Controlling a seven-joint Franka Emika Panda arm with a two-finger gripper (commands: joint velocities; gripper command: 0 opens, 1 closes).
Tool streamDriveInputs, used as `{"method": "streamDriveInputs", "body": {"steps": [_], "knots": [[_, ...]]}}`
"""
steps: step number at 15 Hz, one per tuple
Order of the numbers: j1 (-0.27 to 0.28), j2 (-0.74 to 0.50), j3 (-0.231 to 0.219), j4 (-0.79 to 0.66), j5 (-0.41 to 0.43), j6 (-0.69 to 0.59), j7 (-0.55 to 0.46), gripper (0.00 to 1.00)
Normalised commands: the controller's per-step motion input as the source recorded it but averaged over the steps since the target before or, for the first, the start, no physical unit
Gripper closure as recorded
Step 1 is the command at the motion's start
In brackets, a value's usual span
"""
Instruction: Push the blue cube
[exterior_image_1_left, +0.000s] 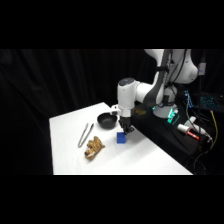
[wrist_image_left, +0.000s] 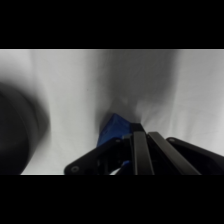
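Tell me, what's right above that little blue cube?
The robot's gripper hangs right over the blue cube, reaching down to its top. The wrist view shows only a corner of the cube; the black linkage covers the rest, so actual contact can't be seen.

Tool (exterior_image_1_left: 126, 129) low; arm (exterior_image_1_left: 150, 90) bent

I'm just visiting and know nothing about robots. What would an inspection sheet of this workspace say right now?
Surface: white table, bare at the front.
Job's things: blue cube on the table, right beneath the gripper; in the wrist view it shows just past the fingers.
Clutter: black bowl behind the cube; metal tongs to the left; a brown crumpled item in front of the tongs.
Gripper: down at the cube; fingers' state cannot be told.
Cables: wires and electronics at the right, off the table.
Surroundings: black curtain behind.
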Motion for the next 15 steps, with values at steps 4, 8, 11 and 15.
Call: {"method": "streamDriveInputs", "body": {"steps": [4,8,11,15], "knots": [[0.073,-0.42,-0.013,0.09,-0.146,-0.59,0.19,0.99],[-0.002,-0.30,0.043,0.22,-0.055,-0.56,0.07,1.00],[-0.029,-0.18,0.045,0.23,-0.066,-0.36,0.09,0.99],[-0.047,-0.14,0.040,0.18,-0.055,-0.26,0.13,1.00]]}}
